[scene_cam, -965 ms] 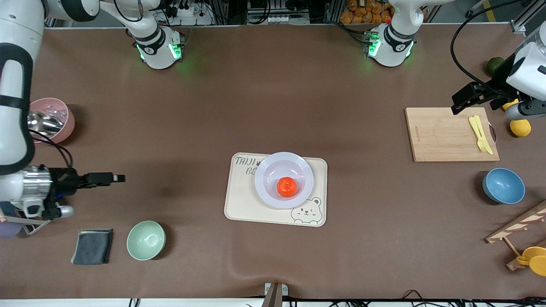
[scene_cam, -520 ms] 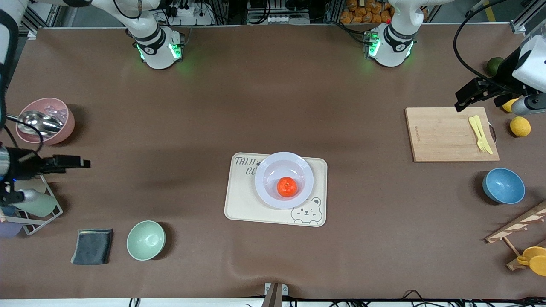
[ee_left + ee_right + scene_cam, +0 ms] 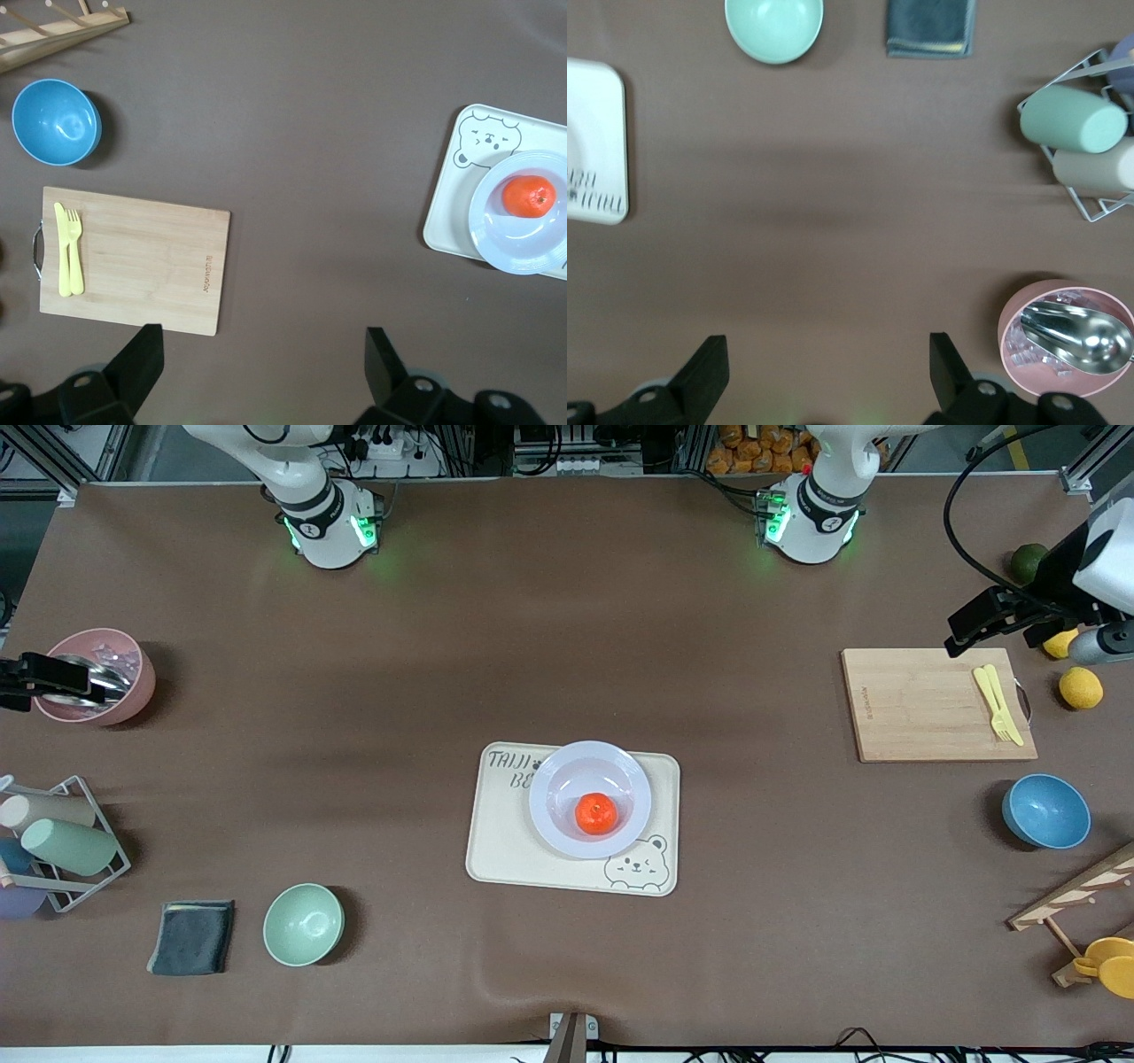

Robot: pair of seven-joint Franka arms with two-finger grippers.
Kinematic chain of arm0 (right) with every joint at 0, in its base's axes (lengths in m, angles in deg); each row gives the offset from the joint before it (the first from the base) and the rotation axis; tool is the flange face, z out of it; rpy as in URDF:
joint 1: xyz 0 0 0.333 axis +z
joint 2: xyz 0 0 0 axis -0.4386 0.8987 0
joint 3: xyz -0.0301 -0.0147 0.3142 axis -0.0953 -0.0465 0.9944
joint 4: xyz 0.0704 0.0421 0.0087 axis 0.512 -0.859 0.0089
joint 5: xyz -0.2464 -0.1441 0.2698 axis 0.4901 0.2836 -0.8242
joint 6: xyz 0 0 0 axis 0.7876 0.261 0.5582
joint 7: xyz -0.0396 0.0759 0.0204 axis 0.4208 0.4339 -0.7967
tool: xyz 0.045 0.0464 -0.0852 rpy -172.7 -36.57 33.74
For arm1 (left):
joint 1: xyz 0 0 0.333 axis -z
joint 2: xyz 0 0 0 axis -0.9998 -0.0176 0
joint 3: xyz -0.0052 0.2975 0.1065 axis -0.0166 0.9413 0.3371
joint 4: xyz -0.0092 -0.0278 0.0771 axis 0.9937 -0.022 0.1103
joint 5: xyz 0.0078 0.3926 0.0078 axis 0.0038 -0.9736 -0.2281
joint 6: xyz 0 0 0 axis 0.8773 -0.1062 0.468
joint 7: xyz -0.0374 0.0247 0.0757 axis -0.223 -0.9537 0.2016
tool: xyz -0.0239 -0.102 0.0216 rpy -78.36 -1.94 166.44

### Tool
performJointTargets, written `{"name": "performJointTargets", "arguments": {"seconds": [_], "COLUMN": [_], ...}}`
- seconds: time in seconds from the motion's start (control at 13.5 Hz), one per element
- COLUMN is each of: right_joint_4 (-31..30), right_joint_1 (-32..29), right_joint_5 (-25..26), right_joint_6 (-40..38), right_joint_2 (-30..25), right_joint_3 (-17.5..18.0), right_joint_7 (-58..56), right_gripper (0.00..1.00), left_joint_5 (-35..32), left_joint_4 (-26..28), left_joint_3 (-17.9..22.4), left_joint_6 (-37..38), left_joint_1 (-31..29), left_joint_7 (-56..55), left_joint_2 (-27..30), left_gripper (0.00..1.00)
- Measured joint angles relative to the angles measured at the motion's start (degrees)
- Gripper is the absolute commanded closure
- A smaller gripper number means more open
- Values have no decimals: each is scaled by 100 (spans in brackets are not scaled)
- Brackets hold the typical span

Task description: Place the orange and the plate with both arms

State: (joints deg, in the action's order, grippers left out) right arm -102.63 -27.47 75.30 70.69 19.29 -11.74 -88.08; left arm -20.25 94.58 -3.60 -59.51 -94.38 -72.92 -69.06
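Note:
The orange (image 3: 595, 813) lies in the white plate (image 3: 553, 778), which rests on the cream bear tray (image 3: 501, 849) at mid-table. The left wrist view shows the orange (image 3: 529, 196) in the plate (image 3: 521, 255) too. My left gripper (image 3: 961, 631) hangs open and holds nothing, over the corner of the cutting board (image 3: 921, 707) at the left arm's end; its fingers (image 3: 142, 356) frame bare table. My right gripper (image 3: 53, 678) is open and holds nothing, over the pink bowl (image 3: 133, 691) at the right arm's end. Both grippers are well away from the plate.
A yellow fork (image 3: 998, 704) lies on the board, with lemons (image 3: 1081, 688), a green fruit (image 3: 1026, 560) and a blue bowl (image 3: 1045, 811) nearby. At the right arm's end stand a wire rack of cups (image 3: 62, 841), a grey cloth (image 3: 191, 937) and a mint bowl (image 3: 303, 924). A wooden rack (image 3: 1076, 895) sits at the corner.
My right arm has drawn back from beside the cup rack to over the pink bowl, uncovering the rack. My left gripper has barely shifted. The orange and plate have not moved.

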Motion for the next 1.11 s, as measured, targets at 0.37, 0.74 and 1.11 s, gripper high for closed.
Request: {"name": "performJointTargets", "arguments": {"seconds": [0.37,0.74,1.11], "right_joint_4": [-1783,-2076,-2098], "right_joint_1": [170,189,190], "right_joint_5": [87,100,125], "right_joint_6": [1617,1678,1902], "right_joint_2": [-814,-1107,-1162], "right_joint_3": [32,20,21], "right_joint_7": [202,226,236], "right_gripper": [0,0,0], "left_joint_5": [14,14,14], "left_joint_4": [35,31,25], "left_joint_3": [0,0,-23], "left_joint_6": [0,0,26], "left_joint_1": [-31,-32,-31], "left_joint_7": [16,29,40], "left_joint_2": [0,2,72], "left_gripper": [0,0,0]}}
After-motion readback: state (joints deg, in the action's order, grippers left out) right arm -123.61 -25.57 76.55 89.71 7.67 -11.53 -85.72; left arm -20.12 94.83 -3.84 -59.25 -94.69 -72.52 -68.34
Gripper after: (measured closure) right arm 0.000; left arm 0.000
